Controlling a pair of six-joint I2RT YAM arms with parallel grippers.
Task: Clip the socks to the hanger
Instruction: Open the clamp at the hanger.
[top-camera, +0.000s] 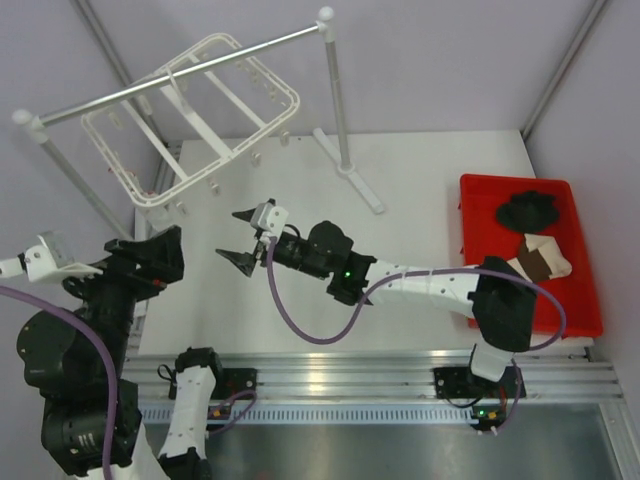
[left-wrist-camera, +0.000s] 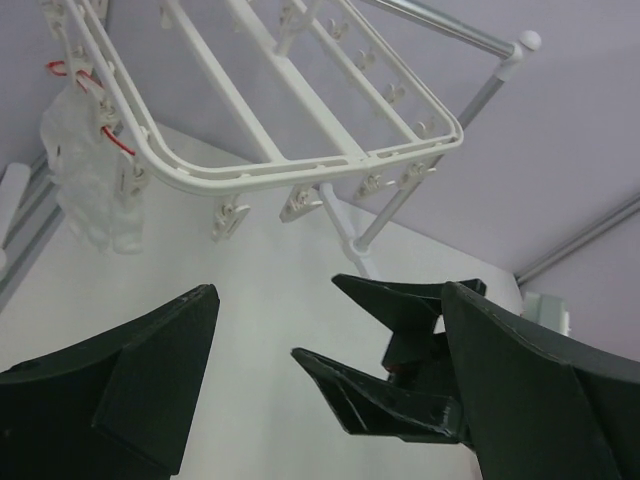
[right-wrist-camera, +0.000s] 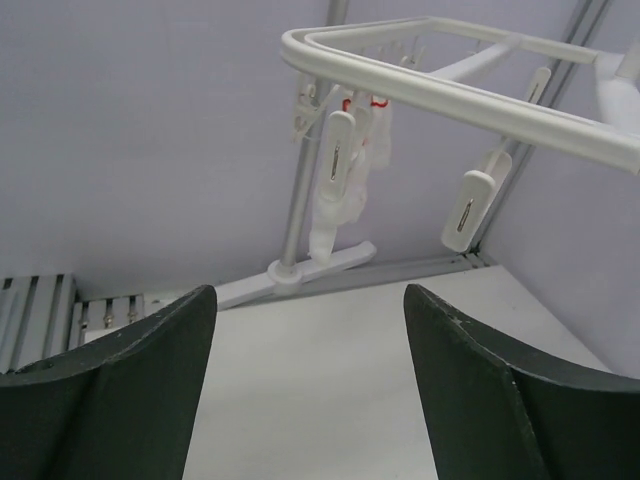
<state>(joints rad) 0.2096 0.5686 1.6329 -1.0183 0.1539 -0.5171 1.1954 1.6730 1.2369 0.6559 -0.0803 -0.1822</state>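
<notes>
The white hanger (top-camera: 190, 115) hangs tilted from the grey rail at the back left; it also shows in the left wrist view (left-wrist-camera: 300, 160) and the right wrist view (right-wrist-camera: 450, 100), with small clips (right-wrist-camera: 338, 160) dangling. Black socks (top-camera: 530, 210) lie bunched in the red tray (top-camera: 590, 300) at the right. My right gripper (top-camera: 238, 238) is open and empty above the table's left part, below the hanger's near edge; it also shows in its own view (right-wrist-camera: 305, 300). My left gripper (top-camera: 172, 255) is open and empty at the left, facing the right gripper (left-wrist-camera: 380, 350).
The grey rail (top-camera: 180, 75) stands on two poles; the right pole's foot (top-camera: 350, 175) lies on the table. A pale and brown item (top-camera: 540, 258) lies in the tray. A clear plastic bag (left-wrist-camera: 85, 170) with red ties hangs from the hanger's left side.
</notes>
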